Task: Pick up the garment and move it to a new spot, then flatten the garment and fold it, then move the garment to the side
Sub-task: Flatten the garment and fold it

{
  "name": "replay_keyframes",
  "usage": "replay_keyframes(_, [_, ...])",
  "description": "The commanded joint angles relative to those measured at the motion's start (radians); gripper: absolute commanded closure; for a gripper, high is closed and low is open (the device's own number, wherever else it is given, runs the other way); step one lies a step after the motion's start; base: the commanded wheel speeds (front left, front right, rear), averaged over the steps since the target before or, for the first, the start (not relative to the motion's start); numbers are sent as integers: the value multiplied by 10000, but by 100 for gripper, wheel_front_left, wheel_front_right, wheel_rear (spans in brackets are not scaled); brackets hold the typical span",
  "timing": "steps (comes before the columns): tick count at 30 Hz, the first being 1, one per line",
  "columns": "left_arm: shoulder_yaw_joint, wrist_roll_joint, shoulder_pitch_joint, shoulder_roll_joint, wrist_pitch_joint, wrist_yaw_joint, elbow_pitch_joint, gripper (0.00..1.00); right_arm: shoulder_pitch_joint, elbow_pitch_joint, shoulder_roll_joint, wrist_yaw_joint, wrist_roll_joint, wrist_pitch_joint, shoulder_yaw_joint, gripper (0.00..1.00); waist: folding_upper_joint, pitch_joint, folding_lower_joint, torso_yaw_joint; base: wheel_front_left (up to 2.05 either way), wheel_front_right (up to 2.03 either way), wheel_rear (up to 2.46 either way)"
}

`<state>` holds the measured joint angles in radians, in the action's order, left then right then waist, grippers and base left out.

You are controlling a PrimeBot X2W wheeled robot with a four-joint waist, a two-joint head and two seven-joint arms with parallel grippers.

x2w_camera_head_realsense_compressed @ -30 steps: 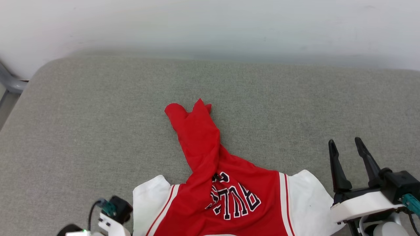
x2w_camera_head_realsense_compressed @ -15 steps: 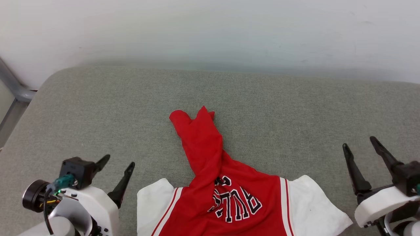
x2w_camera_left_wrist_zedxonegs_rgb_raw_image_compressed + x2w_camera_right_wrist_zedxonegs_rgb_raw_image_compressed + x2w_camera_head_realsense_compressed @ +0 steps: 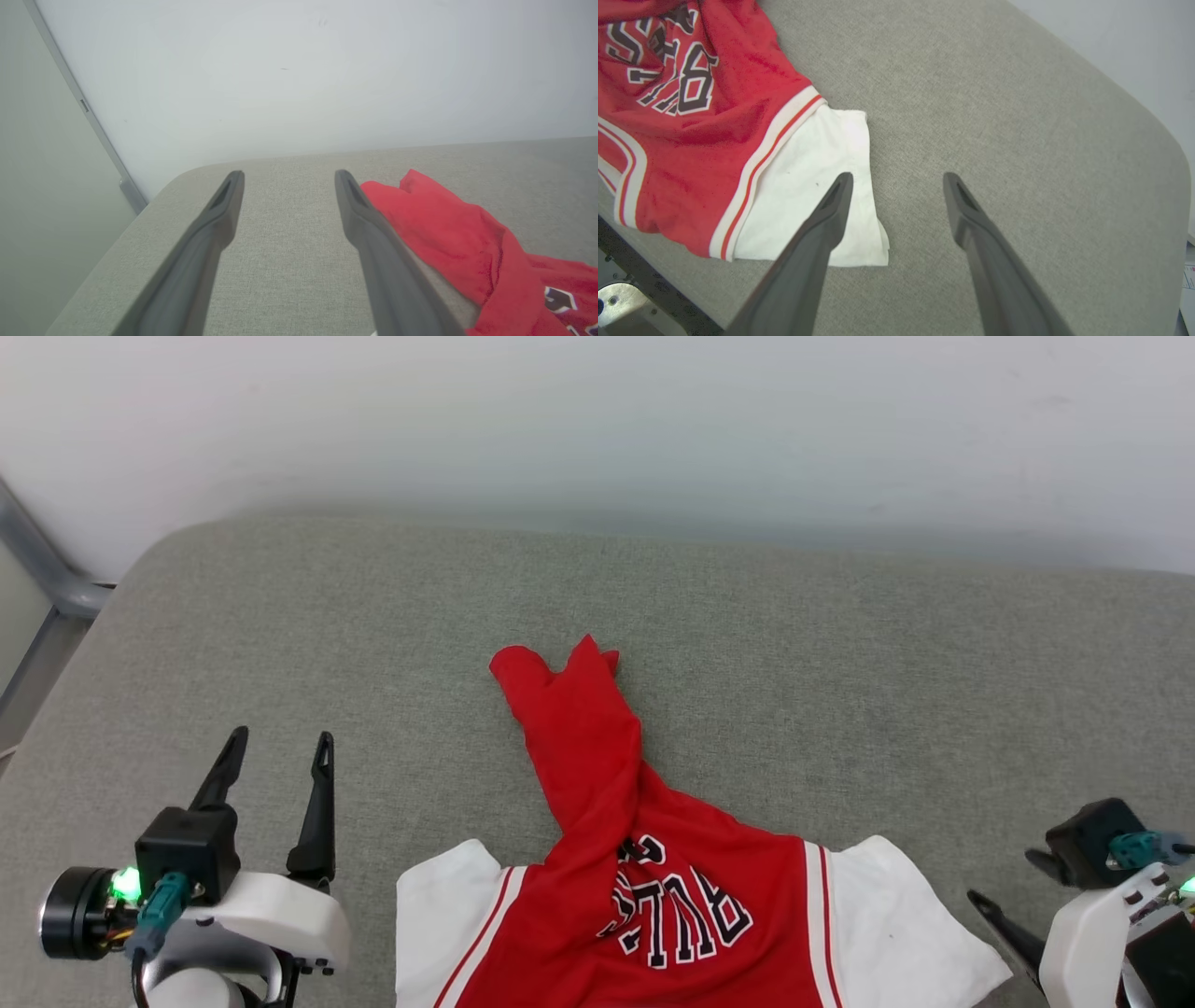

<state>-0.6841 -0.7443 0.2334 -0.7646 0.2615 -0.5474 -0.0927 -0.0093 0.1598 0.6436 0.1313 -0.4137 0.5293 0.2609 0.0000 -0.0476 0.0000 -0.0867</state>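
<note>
Head view: rumpled red shirt point(image 3: 597, 756) on grey surface point(image 3: 840, 663); left end effector point(image 3: 280, 740) and right end effector point(image 3: 897, 179) flank it, both released.

The garment point(image 3: 672, 859) is bright red, its short sleeves point(image 3: 887, 915) white with red-and-white striped trim, and its lettering point(image 3: 672, 915) black outlined in white. The padded surface point(image 3: 840, 663) is a flecked grey-green weave, the wall point(image 3: 597, 411) plain off-white. The left gripper point(image 3: 283, 735) has black fingers point(image 3: 319, 793), a white shell point(image 3: 271, 915) and a glowing green light point(image 3: 124, 885).
</note>
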Motion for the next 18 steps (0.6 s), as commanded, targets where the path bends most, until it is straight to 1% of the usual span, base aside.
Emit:
replay_keyframes(1, [156, 181, -145, 111, 46, -39, -41, 0, 45, 25, 103, -11, -149, 170, 69, 0, 0, -44, 0, -32, 0, 0, 0])
replay_keyframes(4, [993, 1076, -785, 679, 46, 128, -193, 0, -131, -24, 542, -11, -499, 996, 378, 0, 0, -160, 0, -123, 0, 0, 0])
replay_keyframes(5, [1221, 1340, -990, 872, 45, 243, -196, 0, -185, -66, 658, -11, -604, 1172, 506, 0, 0, -210, 0, -167, 0, 0, 0])
replay_keyframes(10, [2225, 2397, -1620, 1913, 37, 832, -123, 0, -394, -371, 983, -11, -837, 1666, 1012, 0, 0, -497, 0, -431, 0, 0, 0])
replay_keyframes(12, [2532, 2711, -1795, 2317, 37, 1097, -18, 0, -428, -617, 926, -11, -1002, 1762, 1195, 0, 0, -630, 0, -525, 0, 0, 0])
replay_keyframes(14, [2813, 3010, -1893, 2669, 38, 1394, 108, 0, -544, -874, 1069, -11, -872, 1833, 1379, 0, 0, -775, 0, -622, 0, 0, 0])
replay_keyframes(18, [3340, 3573, -1966, 3334, 38, 1913, 281, 0, -669, -1563, 973, -11, -950, 1807, 1808, 0, 0, -1065, 0, -774, 0, 0, 0])
